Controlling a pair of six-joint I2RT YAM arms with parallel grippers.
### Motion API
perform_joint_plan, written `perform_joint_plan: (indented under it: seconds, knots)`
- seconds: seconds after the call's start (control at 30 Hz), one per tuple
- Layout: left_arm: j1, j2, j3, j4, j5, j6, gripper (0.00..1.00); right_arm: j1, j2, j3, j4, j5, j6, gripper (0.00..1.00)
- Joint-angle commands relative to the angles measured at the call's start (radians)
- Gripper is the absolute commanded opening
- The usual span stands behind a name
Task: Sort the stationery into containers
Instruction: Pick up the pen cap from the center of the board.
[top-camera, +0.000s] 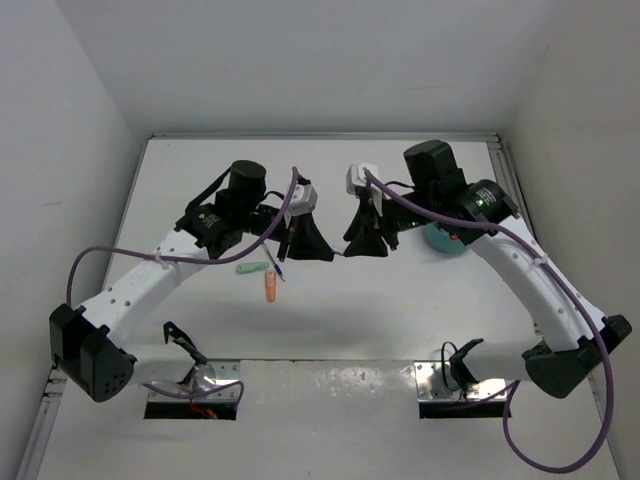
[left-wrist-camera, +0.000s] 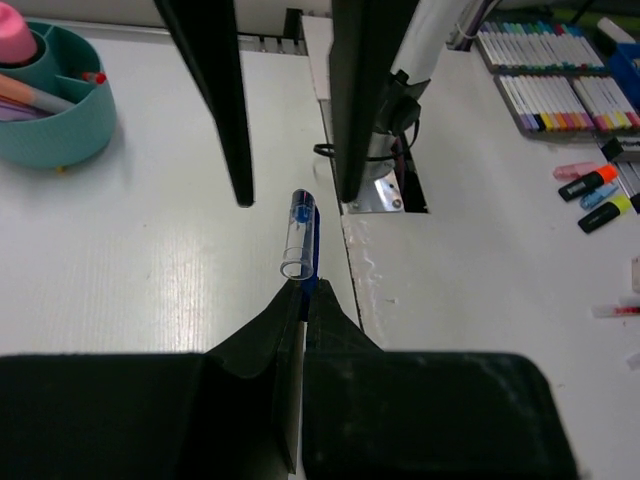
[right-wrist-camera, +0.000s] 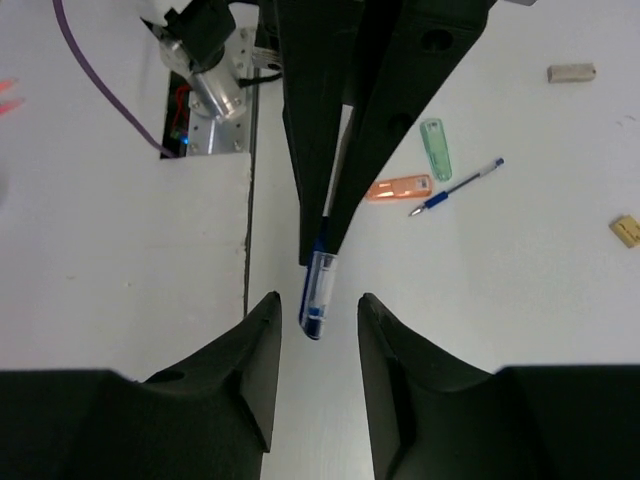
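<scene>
My left gripper (top-camera: 322, 250) (left-wrist-camera: 303, 283) is shut on a clear pen cap with a blue clip (left-wrist-camera: 298, 235) and holds it above the table. My right gripper (top-camera: 358, 245) (right-wrist-camera: 318, 300) faces it, open, with the cap (right-wrist-camera: 318, 290) between its fingertips, untouched. A capless blue pen (right-wrist-camera: 455, 188) (top-camera: 278, 268), a mint-green stub (right-wrist-camera: 433, 148) (top-camera: 253, 268) and an orange stub (right-wrist-camera: 398, 188) (top-camera: 270, 289) lie on the table below. The teal cup (top-camera: 443, 240) (left-wrist-camera: 60, 120) stands behind the right arm and holds a pink marker (left-wrist-camera: 15, 40) and other pens.
Two small beige pieces (right-wrist-camera: 571, 72) (right-wrist-camera: 625, 230) lie on the table. In the left wrist view, trays of markers (left-wrist-camera: 560, 80) and loose highlighters (left-wrist-camera: 600, 195) lie on a surface beyond the arm bases. White walls close in the table on three sides.
</scene>
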Motion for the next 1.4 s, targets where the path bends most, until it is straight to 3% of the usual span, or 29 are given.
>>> perform_joint_plan:
  seconds: [0.0, 0.37, 0.8, 0.9, 1.13, 1.2, 1.23, 1.27, 1.37]
  knots:
    - [-0.030, -0.004, 0.047, -0.027, 0.018, 0.068, 0.00, 0.011, 0.043, 0.073, -0.156, 0.028, -0.164, 0.35]
    - [-0.045, -0.002, 0.065, -0.030, -0.010, 0.082, 0.00, 0.050, 0.071, 0.066, -0.194, 0.054, -0.175, 0.41]
    - [-0.059, 0.003, 0.056, -0.004, -0.013, 0.061, 0.00, 0.065, 0.063, 0.040, -0.114, 0.078, -0.112, 0.37]
    - [-0.060, 0.001, 0.054, -0.002, -0.010, 0.056, 0.00, 0.068, 0.069, 0.040, -0.109, 0.078, -0.106, 0.32]
    - [-0.053, -0.005, 0.048, 0.021, -0.006, 0.033, 0.00, 0.073, 0.069, 0.029, -0.114, 0.077, -0.112, 0.00]
    - [-0.042, -0.010, 0.036, 0.043, -0.002, -0.013, 0.11, 0.073, 0.058, 0.017, -0.106, 0.078, -0.107, 0.00]
    - [-0.016, -0.010, 0.031, 0.050, -0.010, -0.033, 0.26, 0.065, 0.054, 0.003, -0.101, 0.080, -0.106, 0.00]
    - [0.001, -0.010, 0.031, 0.050, -0.018, -0.074, 0.55, 0.060, 0.046, -0.006, -0.097, 0.080, -0.099, 0.00]
    - [0.132, 0.000, 0.034, -0.071, -0.051, -0.039, 0.78, 0.008, 0.006, -0.064, -0.075, 0.078, -0.063, 0.00]
